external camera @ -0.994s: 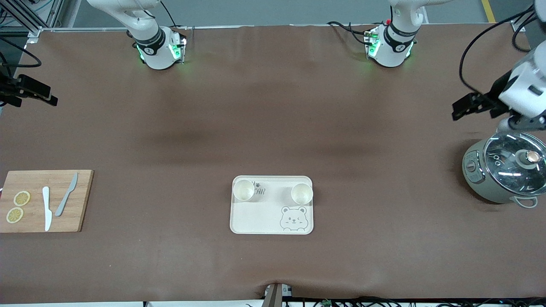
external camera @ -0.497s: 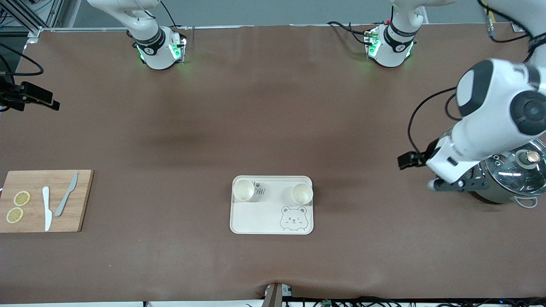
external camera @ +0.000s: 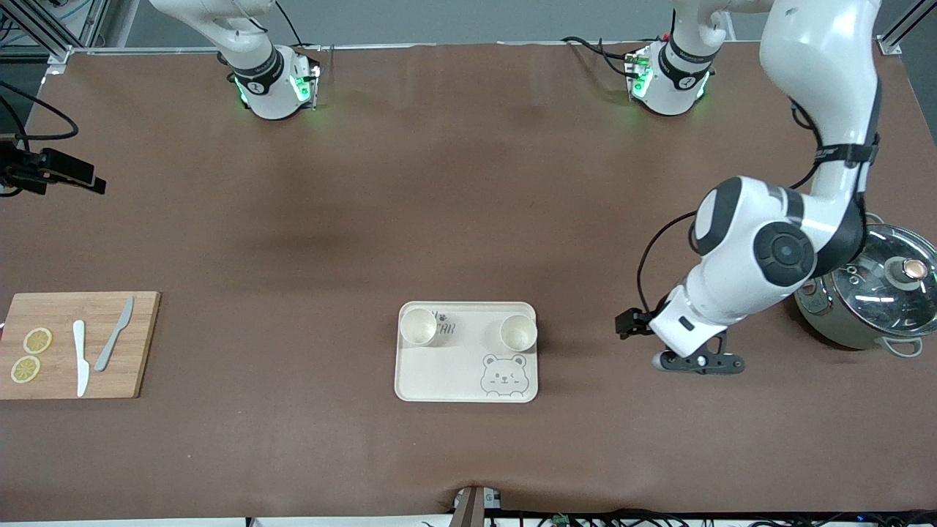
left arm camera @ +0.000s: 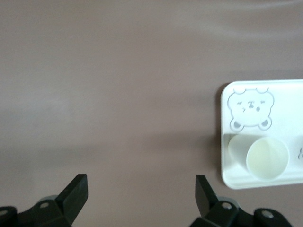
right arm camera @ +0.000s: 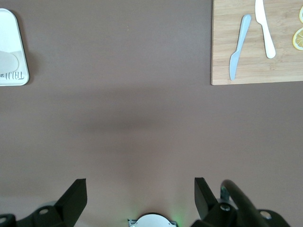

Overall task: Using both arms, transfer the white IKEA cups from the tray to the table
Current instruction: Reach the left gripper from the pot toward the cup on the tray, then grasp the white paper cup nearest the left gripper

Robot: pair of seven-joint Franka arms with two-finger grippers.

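Two white IKEA cups stand upright on the bear tray (external camera: 468, 380), one (external camera: 419, 326) at the corner toward the right arm's end, the other (external camera: 518, 332) toward the left arm's end. My left gripper (external camera: 695, 361) hangs open and empty over bare table between the tray and the pot. In the left wrist view its jaws (left arm camera: 140, 194) stand wide apart, with the tray (left arm camera: 284, 94) and one cup (left arm camera: 267, 158) off to the side. My right gripper (external camera: 69, 174) is open and empty at the right arm's end of the table, its jaws (right arm camera: 140, 194) over bare table.
A grey-green pot with a glass lid (external camera: 871, 293) stands at the left arm's end. A wooden cutting board (external camera: 77, 344) with two knives and lemon slices lies at the right arm's end and also shows in the right wrist view (right arm camera: 258, 42).
My left arm has swung from above the pot down toward the tray, and its gripper now hangs over the table between them. My right gripper has barely shifted.
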